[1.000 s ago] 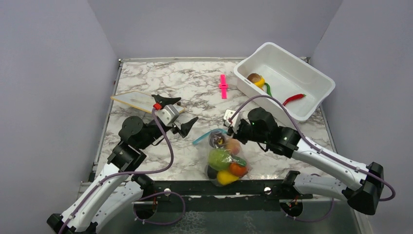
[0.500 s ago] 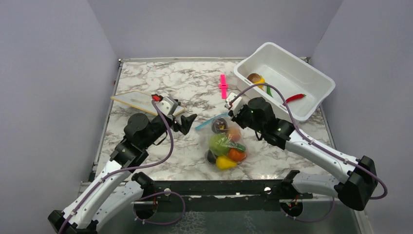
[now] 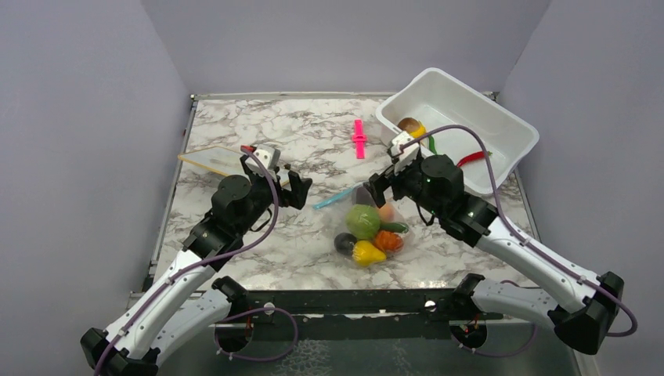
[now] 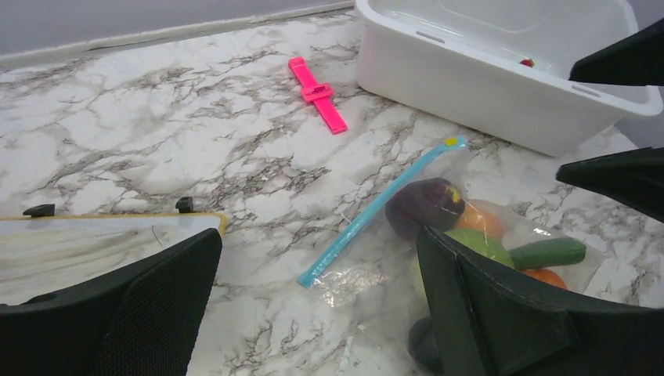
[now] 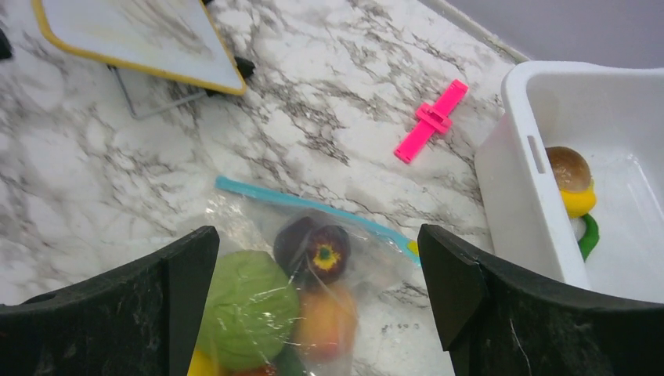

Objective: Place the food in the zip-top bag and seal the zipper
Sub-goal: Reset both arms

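Observation:
The zip-top bag (image 3: 368,227) lies flat on the marble table, holding a green ball (image 3: 362,221), a dark brown piece (image 5: 313,251), and yellow (image 3: 364,252) and orange (image 3: 387,240) pieces. Its blue zipper (image 3: 335,197) runs along the far left edge, also seen in the left wrist view as the zipper (image 4: 376,210). My right gripper (image 3: 387,184) hangs open above the bag's zipper end with nothing between its fingers. To the left of the zipper, my left gripper (image 3: 296,188) is open and empty.
A white tub (image 3: 501,157) at the back right holds a brown-and-yellow piece (image 3: 411,127) and a red chili (image 3: 472,159). A pink clip (image 3: 359,139) lies behind the bag. A pale yellow-edged board (image 3: 215,160) sits at the left.
My right gripper has opened and let go of the bag, which now lies flatter and farther from the front edge. That gripper has shifted toward the back.

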`<state>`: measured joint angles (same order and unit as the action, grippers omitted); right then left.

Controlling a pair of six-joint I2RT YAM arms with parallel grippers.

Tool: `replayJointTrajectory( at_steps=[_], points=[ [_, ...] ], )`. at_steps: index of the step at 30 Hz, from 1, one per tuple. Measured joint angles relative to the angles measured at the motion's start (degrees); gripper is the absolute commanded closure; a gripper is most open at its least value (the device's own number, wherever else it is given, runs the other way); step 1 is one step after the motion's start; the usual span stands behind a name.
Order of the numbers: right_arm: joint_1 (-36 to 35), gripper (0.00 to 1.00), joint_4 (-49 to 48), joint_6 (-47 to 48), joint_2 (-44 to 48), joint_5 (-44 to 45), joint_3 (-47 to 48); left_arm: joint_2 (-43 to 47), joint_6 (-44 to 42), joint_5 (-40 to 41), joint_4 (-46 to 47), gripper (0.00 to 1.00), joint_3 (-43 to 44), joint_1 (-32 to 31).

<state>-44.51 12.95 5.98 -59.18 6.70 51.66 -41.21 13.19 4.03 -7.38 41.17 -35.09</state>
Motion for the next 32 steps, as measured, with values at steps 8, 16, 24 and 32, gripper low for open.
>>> replayJointTrajectory(
  at_steps=[8, 16, 24, 32],
  points=[
    [0.0, 0.00, 5.5, -19.0, 5.8, 1.1, 6.0, 0.8, 2.1, 0.0, -0.3, 0.01, 1.4, 0.0],
    [0.0, 0.00, 14.2, -31.0, 9.0, 1.8, 7.2, 1.7, 4.2, -2.1, -0.9, 0.01, 3.0, 0.0],
    [0.0, 0.00, 17.2, -35.5, 14.4, 3.9, 7.3, 1.9, 5.1, -2.7, -1.9, 0.01, 4.4, 0.0],
    [0.0, 0.00, 18.1, -37.0, 15.7, 6.0, 7.3, 2.1, 6.1, -2.7, -3.6, 0.01, 4.4, 0.0]
  ],
)
